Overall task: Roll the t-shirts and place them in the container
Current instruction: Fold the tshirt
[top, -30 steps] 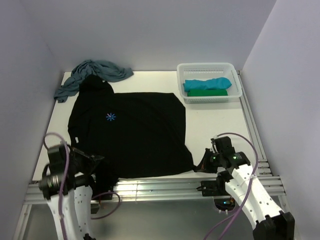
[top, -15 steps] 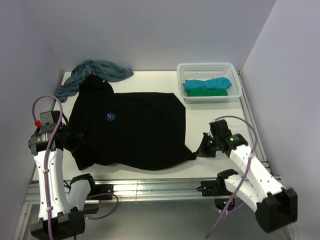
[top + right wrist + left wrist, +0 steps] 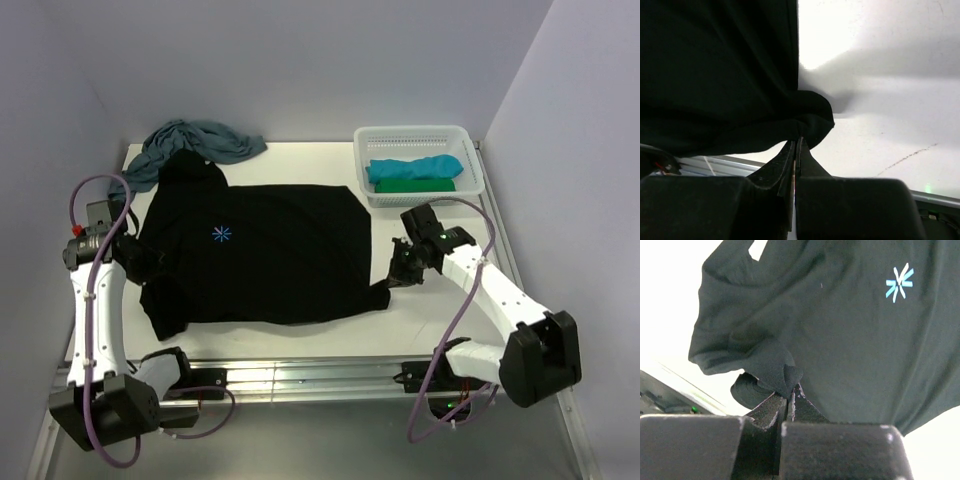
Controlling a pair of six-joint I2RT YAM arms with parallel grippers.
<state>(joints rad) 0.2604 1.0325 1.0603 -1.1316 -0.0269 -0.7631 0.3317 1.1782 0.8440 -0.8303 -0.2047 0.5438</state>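
Note:
A black t-shirt [image 3: 260, 255] with a light-blue starburst mark [image 3: 221, 234] lies spread on the white table, its lower part folded up. My left gripper [image 3: 143, 262] is shut on the shirt's left fold; the wrist view shows the cloth [image 3: 775, 371] pinched at the fingertips. My right gripper [image 3: 397, 268] is shut on the shirt's lower right corner [image 3: 812, 120]. A grey-teal t-shirt [image 3: 185, 145] lies crumpled at the back left. A turquoise shirt [image 3: 413, 167] and a green shirt [image 3: 416, 184] lie rolled in the basket.
A white mesh basket [image 3: 418, 138] stands at the back right. Metal rails [image 3: 300, 375] run along the table's near edge. Grey walls close in the left, back and right sides.
Both grippers have moved away from the near edge, carrying the black shirt's bottom hem up over the shirt. The shirt's near edge now lies farther from the rails.

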